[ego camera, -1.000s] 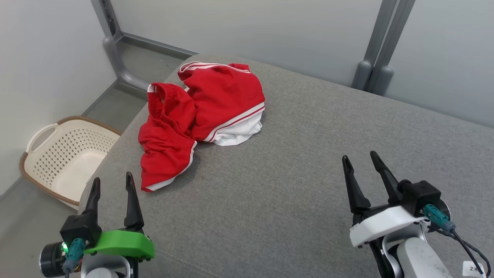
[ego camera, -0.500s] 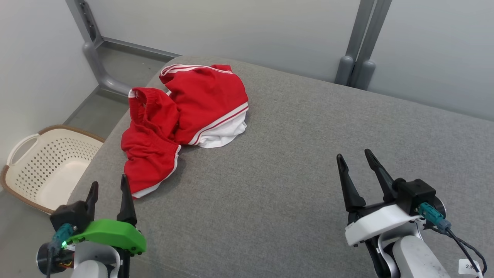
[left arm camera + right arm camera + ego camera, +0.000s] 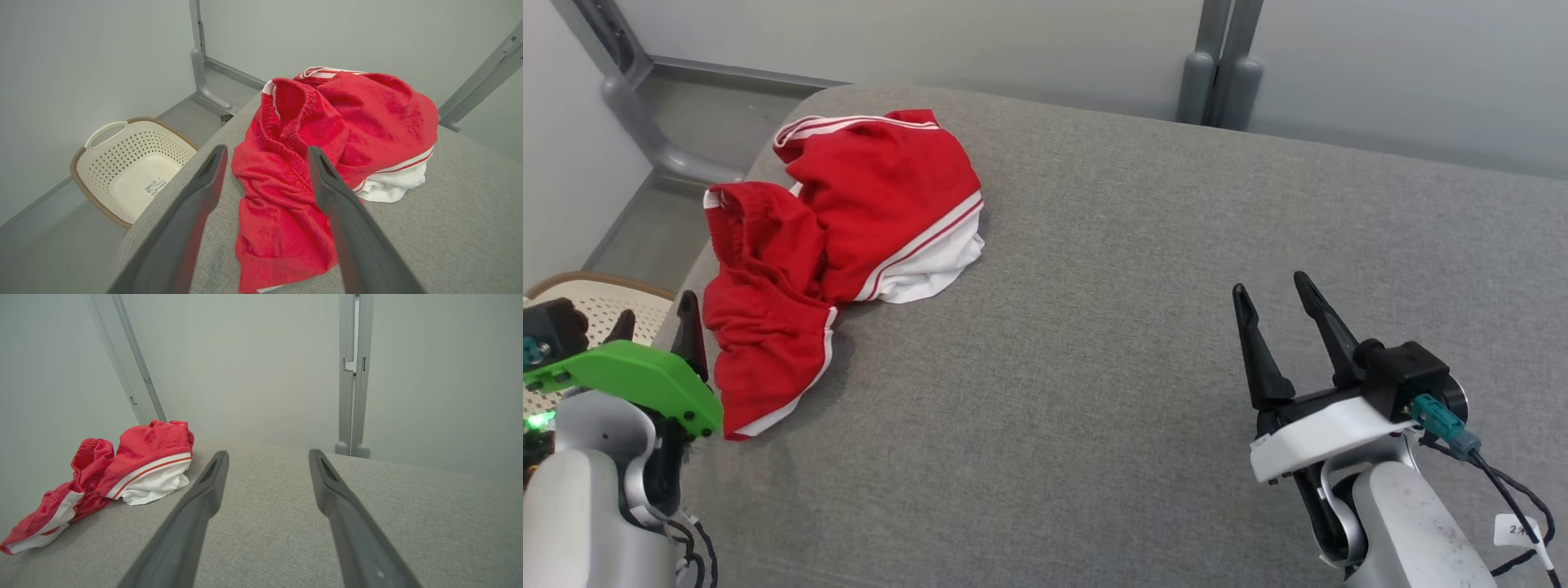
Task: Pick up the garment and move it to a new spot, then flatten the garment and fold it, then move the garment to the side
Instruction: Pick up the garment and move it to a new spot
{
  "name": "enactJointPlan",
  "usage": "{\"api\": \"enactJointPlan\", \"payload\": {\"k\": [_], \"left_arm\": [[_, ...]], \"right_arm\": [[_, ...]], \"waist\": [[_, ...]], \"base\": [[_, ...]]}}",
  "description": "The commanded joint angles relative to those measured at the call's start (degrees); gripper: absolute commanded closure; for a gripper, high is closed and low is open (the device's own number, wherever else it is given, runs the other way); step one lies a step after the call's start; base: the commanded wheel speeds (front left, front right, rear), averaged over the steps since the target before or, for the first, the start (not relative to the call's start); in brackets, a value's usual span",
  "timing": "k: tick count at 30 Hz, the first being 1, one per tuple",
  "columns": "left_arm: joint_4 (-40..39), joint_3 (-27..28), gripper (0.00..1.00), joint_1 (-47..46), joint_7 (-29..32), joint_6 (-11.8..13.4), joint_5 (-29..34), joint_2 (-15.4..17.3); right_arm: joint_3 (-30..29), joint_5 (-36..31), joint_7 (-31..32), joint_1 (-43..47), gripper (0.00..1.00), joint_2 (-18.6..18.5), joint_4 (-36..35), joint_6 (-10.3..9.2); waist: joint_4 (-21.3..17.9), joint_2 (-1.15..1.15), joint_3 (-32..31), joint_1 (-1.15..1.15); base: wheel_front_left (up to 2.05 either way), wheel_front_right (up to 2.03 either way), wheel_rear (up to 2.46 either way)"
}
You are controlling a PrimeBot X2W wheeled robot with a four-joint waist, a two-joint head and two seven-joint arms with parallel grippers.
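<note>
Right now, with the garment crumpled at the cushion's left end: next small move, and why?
Probably ease the left gripper forward and down onto the near fold of the red garment, ready to close. Its jaws stand open and the crumpled fabric lies just ahead of it, untouched. The right gripper, also open, sits far off over the bare grey cushion.

Bright, even, diffuse light, no hard source, no glare on the pale walls. A soft shadow hugs the near right edge of the red shorts (image 3: 841, 204) on the grey cushion (image 3: 1094, 343). Head view sharp throughout. Wrist views are wide-angle: the frame post (image 3: 137, 375) leans. Left gripper (image 3: 266, 150) fingers (image 3: 192, 228) and right gripper (image 3: 268, 451) fingers (image 3: 351, 531) blur close to the lens.
</note>
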Motion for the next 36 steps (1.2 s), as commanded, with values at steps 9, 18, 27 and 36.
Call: {"api": "enactJointPlan", "payload": {"k": [9, 18, 27, 36], "left_arm": [[9.69, 1.48, 0.00, -7.43, 9.88, -1.69, -5.16, 3.35], [24.74, 1.77, 0.00, -11.70, 9.08, -3.31, -7.60, 2.80], [36.17, 0.04, 0.97, -13.91, 5.22, -5.19, -7.33, 3.32], [37.21, -1.58, 1.00, -15.30, -0.80, -6.36, -7.44, 6.43]], "right_arm": [[-0.10, -1.67, -0.19, -3.39, 0.00, -0.28, -1.13, 0.02], [0.00, -1.71, -0.19, -5.44, 0.00, -1.01, -1.86, 0.02], [-0.03, -1.59, -0.19, -5.91, 0.00, -0.95, -0.88, 0.02], [0.24, -0.59, -0.19, -3.35, 0.00, -0.53, 0.18, 0.02]], "waist": [[-7.17, 0.00, 7.80, 0.00], [-9.10, 0.00, 11.88, 0.00], [-8.91, 0.00, 11.35, 0.00], [-8.05, 0.00, 5.92, 0.00]], "base": [[0.00, 0.00, 0.00], [0.00, 0.00, 0.00], [0.00, 0.00, 0.00], [0.00, 0.00, 0.00]]}}
